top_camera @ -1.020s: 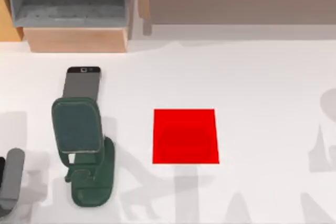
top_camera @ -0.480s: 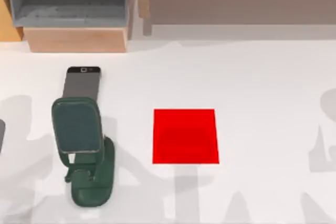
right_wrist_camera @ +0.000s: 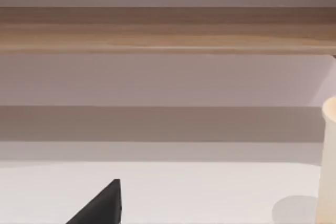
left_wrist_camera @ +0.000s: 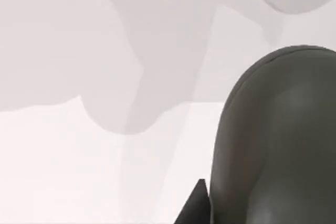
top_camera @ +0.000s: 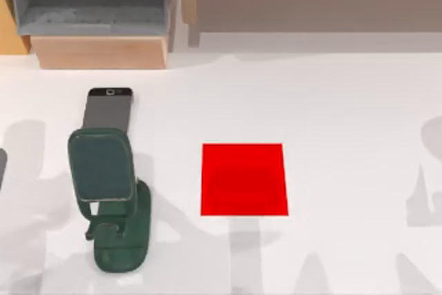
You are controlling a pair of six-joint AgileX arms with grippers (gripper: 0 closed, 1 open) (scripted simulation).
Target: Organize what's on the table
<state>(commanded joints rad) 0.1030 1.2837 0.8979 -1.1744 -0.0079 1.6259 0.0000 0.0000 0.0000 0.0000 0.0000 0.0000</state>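
Left pincer (left_wrist_camera: 197, 203): aperture unclear | beside stand (left_wrist_camera: 275, 140) | over table (left_wrist_camera: 79, 156)

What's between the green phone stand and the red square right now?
Nothing: in the top view, bare white table, crossed by arm shadows, separates the green phone stand from the red square.

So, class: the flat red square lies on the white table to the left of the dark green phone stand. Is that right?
Not quite. In the top view the flat red square lies on the white table to the right of the dark green phone stand, not to its left.
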